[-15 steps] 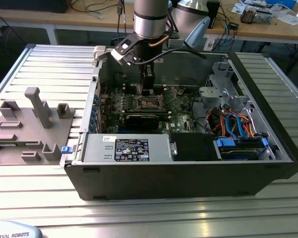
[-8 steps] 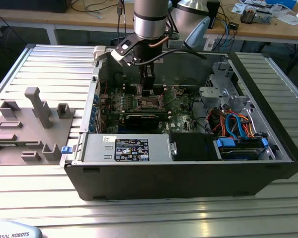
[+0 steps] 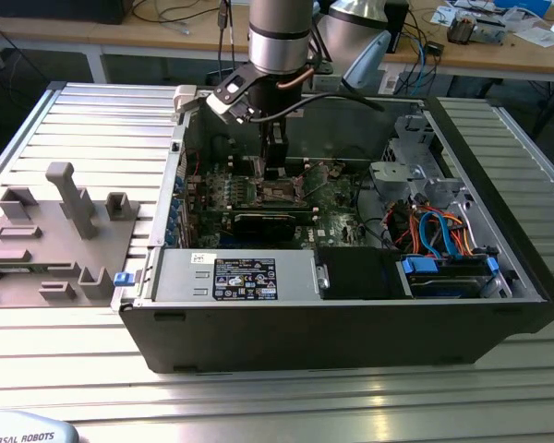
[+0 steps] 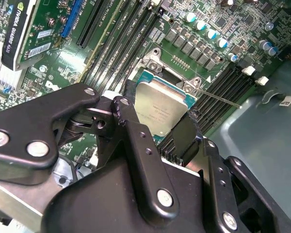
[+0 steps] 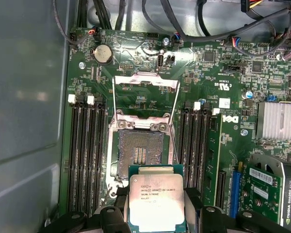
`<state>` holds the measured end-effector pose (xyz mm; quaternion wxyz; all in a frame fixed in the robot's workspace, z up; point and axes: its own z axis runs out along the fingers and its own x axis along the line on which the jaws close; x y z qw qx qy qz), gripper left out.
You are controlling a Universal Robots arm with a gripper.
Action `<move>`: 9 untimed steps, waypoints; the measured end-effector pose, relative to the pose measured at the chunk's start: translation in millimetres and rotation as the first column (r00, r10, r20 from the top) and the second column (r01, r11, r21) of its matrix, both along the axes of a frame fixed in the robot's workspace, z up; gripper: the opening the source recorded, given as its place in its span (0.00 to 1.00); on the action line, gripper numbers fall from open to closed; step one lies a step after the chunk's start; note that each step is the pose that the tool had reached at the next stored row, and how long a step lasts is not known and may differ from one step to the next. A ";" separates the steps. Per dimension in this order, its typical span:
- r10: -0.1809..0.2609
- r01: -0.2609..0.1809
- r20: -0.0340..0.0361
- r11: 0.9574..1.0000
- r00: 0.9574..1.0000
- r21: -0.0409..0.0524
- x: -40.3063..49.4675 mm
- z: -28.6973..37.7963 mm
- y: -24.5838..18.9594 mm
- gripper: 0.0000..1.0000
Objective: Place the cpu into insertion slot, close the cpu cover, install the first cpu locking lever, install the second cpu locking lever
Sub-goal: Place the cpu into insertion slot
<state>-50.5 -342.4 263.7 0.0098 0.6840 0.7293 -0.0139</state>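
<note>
Clearly, the gripper point(image 3: 275, 166), just above centre in the exterior view, is clamped on the cpu point(image 5: 156, 201), which overlaps the bare insertion slot's point(image 5: 140, 153) edge. The cpu cover point(image 5: 146, 80) lies flipped open.

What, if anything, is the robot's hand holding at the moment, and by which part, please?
The hand holds the chip by two opposite side edges, metal face towards the first wrist view, close to the open socket.
</note>
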 end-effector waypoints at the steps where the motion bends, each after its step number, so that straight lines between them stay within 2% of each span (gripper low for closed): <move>1: 0.000 0.000 0.000 1.000 1.000 0.000 0.0 -0.2 0.0 0.54; 9: 0.000 0.000 0.000 1.000 1.000 0.000 0.1 -2.1 0.0 0.54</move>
